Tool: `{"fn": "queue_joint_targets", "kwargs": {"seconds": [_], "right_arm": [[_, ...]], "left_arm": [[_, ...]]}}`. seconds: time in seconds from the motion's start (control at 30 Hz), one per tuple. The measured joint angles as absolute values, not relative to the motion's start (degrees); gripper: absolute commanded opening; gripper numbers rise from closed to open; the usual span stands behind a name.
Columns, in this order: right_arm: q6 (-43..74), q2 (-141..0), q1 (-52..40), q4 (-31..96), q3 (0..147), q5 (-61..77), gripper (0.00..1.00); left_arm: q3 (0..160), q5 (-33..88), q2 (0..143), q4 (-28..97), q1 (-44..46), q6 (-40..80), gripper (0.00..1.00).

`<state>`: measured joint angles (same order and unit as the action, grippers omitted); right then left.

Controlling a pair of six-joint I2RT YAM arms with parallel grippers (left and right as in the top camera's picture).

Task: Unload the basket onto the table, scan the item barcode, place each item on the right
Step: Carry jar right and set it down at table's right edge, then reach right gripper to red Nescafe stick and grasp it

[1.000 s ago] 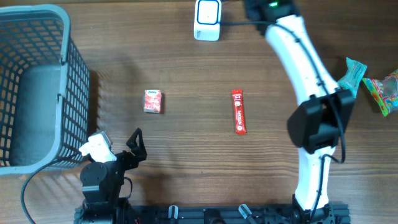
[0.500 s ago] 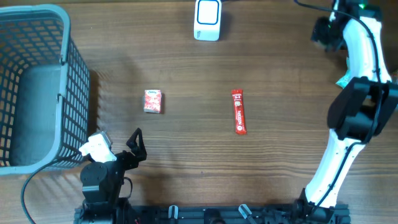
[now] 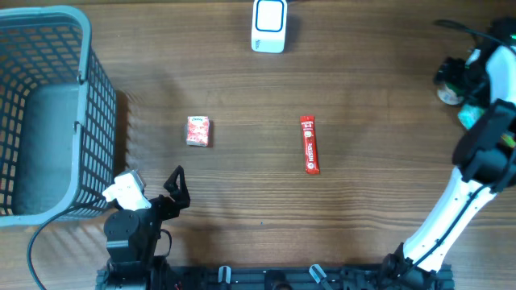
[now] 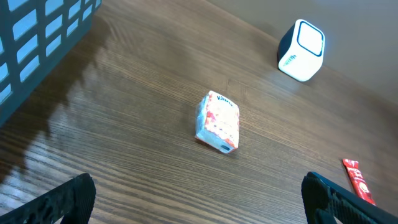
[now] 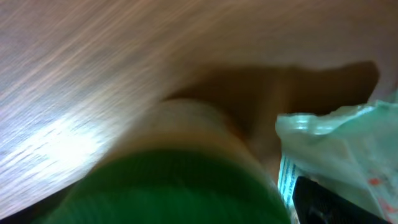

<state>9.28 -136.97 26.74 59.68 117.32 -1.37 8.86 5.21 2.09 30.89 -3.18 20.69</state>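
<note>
a: overhead: right end effector (image 3: 453,79) at far-right edge; scanner (image 3: 268,25) top-centre; tissue pack (image 3: 197,130), red stick (image 3: 310,144) mid desk (image 3: 363,209).
b: left wrist: left end effector (image 4: 199,205) wide, empty.
a: right wrist: blurry, green lid (image 5: 180,186) v close, prob the item. can't tell jaws. risk: topples it, or snags wrapper (image 5: 336,143).

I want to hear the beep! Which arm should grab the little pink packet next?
Probably the left. The left gripper is open and the pink packet lies just ahead of it, with nothing between. The right gripper is far off at the right edge of the table.
</note>
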Motion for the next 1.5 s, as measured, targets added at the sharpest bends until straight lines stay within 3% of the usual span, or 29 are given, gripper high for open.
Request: {"fn": "queue_joint_targets", "kwargs": {"seconds": [0.2,0.4,0.53,0.6,0.73,0.8,0.93,1.13,1.33,1.5], "right_arm": [[12.45,-135.33,28.91,62.02,124.16,-1.45,1.00],[15.22,-122.45,23.51,66.94,128.16,2.24,1.00],[15.62,-110.93,13.34,76.38,130.65,5.82,0.94],[15.84,-108.29,6.79,82.78,131.37,6.66,0.84],[15.46,-108.33,-4.32,88.09,128.33,6.79,0.85],[15.35,-109.10,-9.78,88.99,123.79,6.20,0.97],[15.20,-110.30,-19.73,85.89,112.36,3.68,1.00],[16.97,-110.69,-30.24,71.35,94.45,-3.09,0.98],[18.48,-110.72,-31.14,58.50,80.51,-9.28,0.86],[17.43,-110.74,-30.72,49.34,72.95,-10.87,0.86]], "left_arm": [[8.86,5.21,2.09,30.87,-3.18,20.69,1.00],[8.86,5.21,2.09,30.87,-3.18,20.69,1.00],[8.86,5.21,2.09,30.89,-3.18,20.69,1.00],[8.86,5.21,2.09,30.89,-3.18,20.69,1.00],[8.86,5.21,2.09,30.87,-3.18,20.69,1.00],[8.86,5.21,2.09,30.89,-3.18,20.69,1.00],[8.86,5.21,2.09,30.87,-3.18,20.69,1.00],[8.86,5.21,2.09,30.89,-3.18,20.69,1.00],[8.84,5.21,2.09,30.87,-3.18,20.69,1.00],[8.84,5.21,2.09,30.89,-3.18,20.69,1.00]]}}
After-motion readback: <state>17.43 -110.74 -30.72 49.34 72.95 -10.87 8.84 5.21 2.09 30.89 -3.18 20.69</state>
